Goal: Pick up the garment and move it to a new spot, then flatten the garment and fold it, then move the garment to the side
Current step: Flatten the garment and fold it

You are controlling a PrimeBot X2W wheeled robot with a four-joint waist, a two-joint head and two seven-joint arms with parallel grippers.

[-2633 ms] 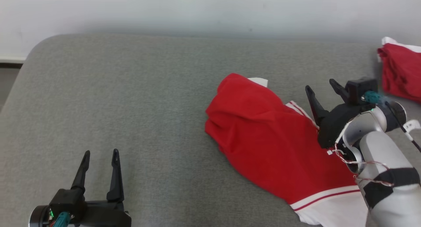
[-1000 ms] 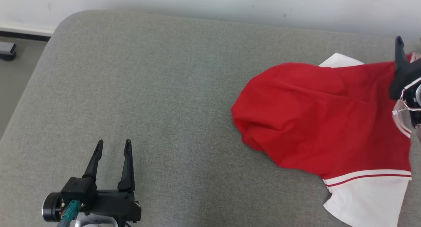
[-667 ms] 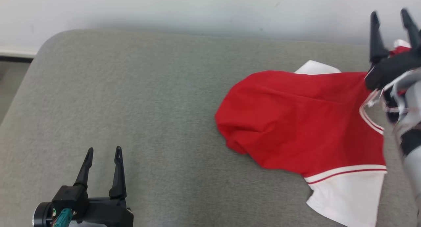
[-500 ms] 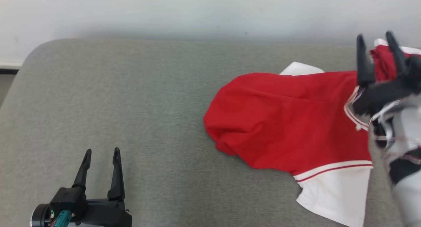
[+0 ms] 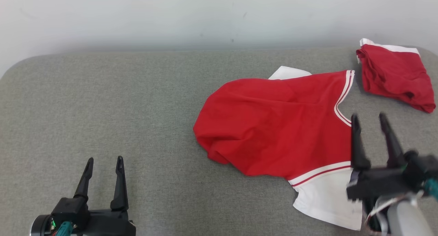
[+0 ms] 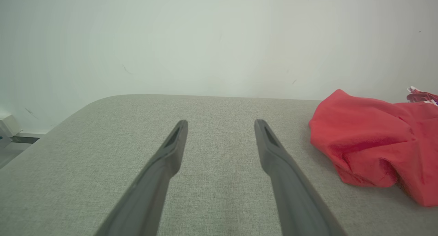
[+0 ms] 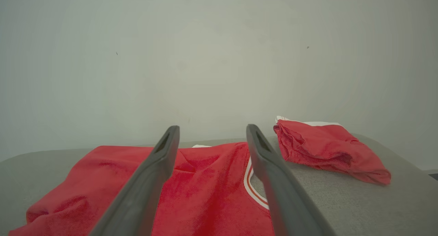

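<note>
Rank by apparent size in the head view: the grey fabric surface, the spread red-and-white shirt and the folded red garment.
Largest: grey fabric surface.
Then: spread red-and-white shirt.
Smallest: folded red garment, though it lies farther back.

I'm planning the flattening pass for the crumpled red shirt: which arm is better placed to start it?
Right. The right end effector hangs open at the collar edge of the shirt, beside its white sleeve. The left end effector, also open, is over bare cushion, well away from the cloth.
</note>
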